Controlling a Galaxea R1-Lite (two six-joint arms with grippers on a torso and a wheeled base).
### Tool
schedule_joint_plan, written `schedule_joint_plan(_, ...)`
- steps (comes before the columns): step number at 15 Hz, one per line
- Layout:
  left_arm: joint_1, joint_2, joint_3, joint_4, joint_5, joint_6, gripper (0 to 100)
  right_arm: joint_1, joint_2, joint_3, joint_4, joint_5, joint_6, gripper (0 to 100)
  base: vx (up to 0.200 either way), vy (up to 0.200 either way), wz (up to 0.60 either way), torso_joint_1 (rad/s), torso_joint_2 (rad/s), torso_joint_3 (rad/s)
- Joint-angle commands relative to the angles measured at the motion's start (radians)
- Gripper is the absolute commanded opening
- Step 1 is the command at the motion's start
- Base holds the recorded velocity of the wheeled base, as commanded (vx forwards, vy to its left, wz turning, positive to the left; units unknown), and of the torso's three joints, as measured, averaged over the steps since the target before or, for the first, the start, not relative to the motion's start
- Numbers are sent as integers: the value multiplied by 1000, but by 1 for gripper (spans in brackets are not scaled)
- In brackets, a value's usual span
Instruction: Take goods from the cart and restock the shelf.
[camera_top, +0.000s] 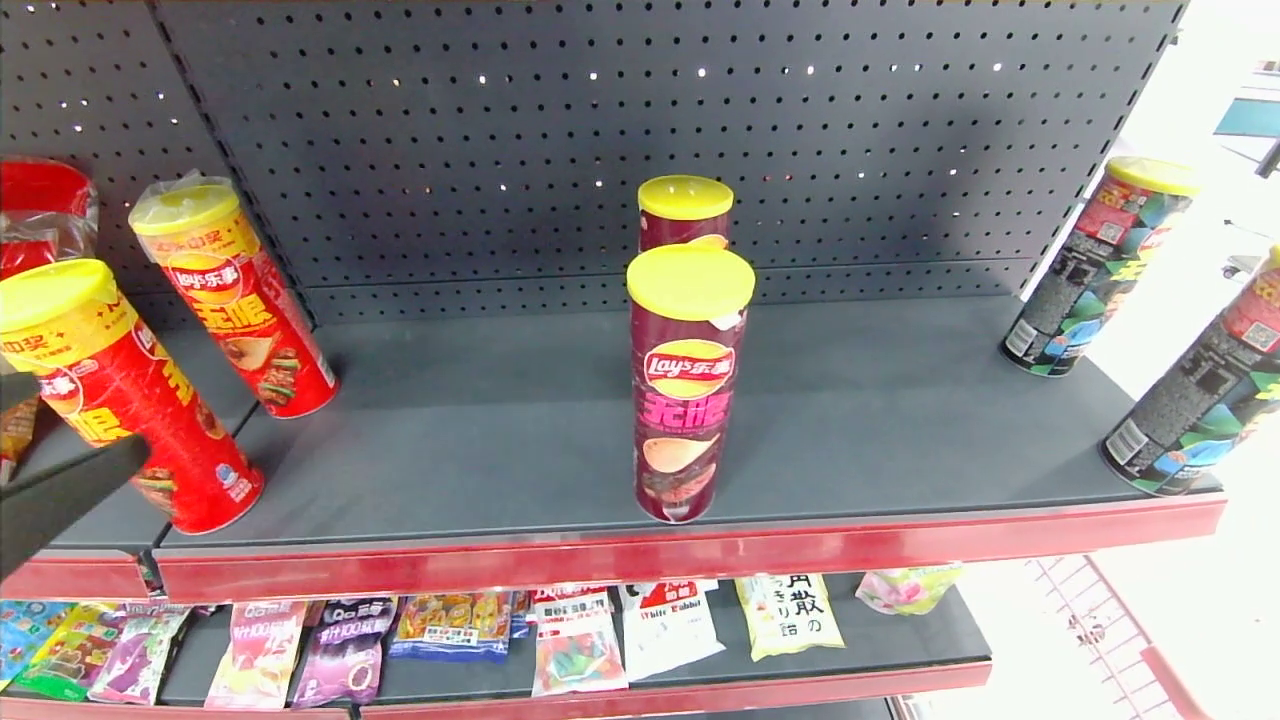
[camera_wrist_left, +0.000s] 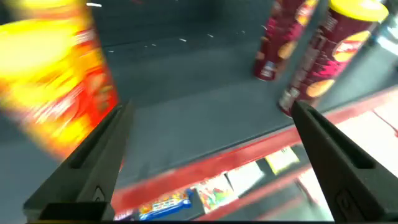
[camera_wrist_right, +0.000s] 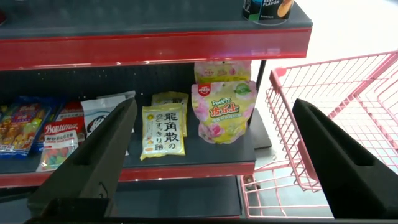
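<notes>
At the far left of the top shelf (camera_top: 700, 550), the left gripper (camera_wrist_left: 211, 112) hovers with its fingers spread wide and nothing between them, just beside the front red canister (camera_top: 120, 400). That is the first risk: a sideways drift of the finger would clip this tall, narrow tube and tip it off the red lip, or knock it back into the rear red canister (camera_top: 235, 300).

In the middle, the front maroon canister (camera_top: 688, 390) stands right at the edge, with the rear maroon canister (camera_top: 685, 210) behind it against the pegboard (camera_top: 600, 120). An arm crossing low there could sweep the front one over.

Bare shelf lies on both sides of the maroon pair, the wider stretch running toward the two black canisters (camera_top: 1095, 270) at the right end, where the nearer one sits at the corner and would fall easily.

Below and to the right, the right gripper (camera_wrist_right: 214, 106) also stands spread and empty, facing the snack bags (camera_wrist_right: 224, 106) on the lower shelf, beside the pink cart (camera_wrist_right: 348, 112). I cannot tell whether any goods lie in the cart. Its wire rim stands near the shelf post, so, as I judge it, a careless reach could catch on the bars.
</notes>
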Motion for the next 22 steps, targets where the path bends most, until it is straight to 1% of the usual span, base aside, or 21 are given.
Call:
schedule_joint_plan(1,-137,280,-70,-2,-45,40,100,1,0,0,0,0,0,100,0,0,0,0,0,0)
schedule_joint_plan(2,-174,319,-67,-2,-45,42,100,1,0,0,0,0,0,100,0,0,0,0,0,0)
schedule_joint_plan(3,-198,364,-67,-2,-44,45,100,1,0,0,0,0,0,100,0,0,0,0,0,0)
schedule_joint_plan(4,-215,418,-67,-2,-42,77,100,1,0,0,0,0,0,100,0,0,0,0,0,0)
schedule_joint_plan(6,-217,533,-78,-4,-42,198,100,1,0,0,0,0,0,100,0,0,0,0,0,0)
schedule_joint_plan(7,-217,568,-93,-4,-42,229,100,1,0,0,0,0,1,100,0,0,0,0,0,0)
schedule_joint_plan(8,-232,623,-122,-4,-44,260,100,1,0,0,0,0,1,100,0,0,0,0,0,0)
schedule_joint_plan(9,-258,663,-153,-4,-41,266,100,1,0,0,0,0,1,100,0,0,0,0,0,0)
schedule_joint_plan(11,-272,738,-216,-4,-29,269,100,1,0,0,0,0,1,100,0,0,0,0,0,0)
schedule_joint_plan(12,-287,772,-248,-4,-27,269,100,1,0,0,0,0,1,100,0,0,0,0,0,0)
schedule_joint_plan(13,-304,793,-271,-4,-27,268,100,1,0,0,0,0,1,100,0,0,0,0,0,0)
schedule_joint_plan(14,-304,793,-271,-4,-27,268,100,1,0,0,0,0,1,100,0,0,0,0,0,0)
schedule_joint_plan(15,-332,839,-316,-4,-27,268,100,1,0,0,0,0,1,100,0,0,0,0,0,0)
schedule_joint_plan(16,-342,861,-334,-4,-27,268,100,1,0,0,0,0,1,100,0,0,0,0,0,0)
schedule_joint_plan(18,-356,884,-360,-4,-27,268,100,1,0,0,0,0,1,100,0,0,0,0,0,0)
schedule_joint_plan(22,-359,895,-362,-4,-25,269,100,1,0,0,0,0,1,100,0,0,0,0,0,0)
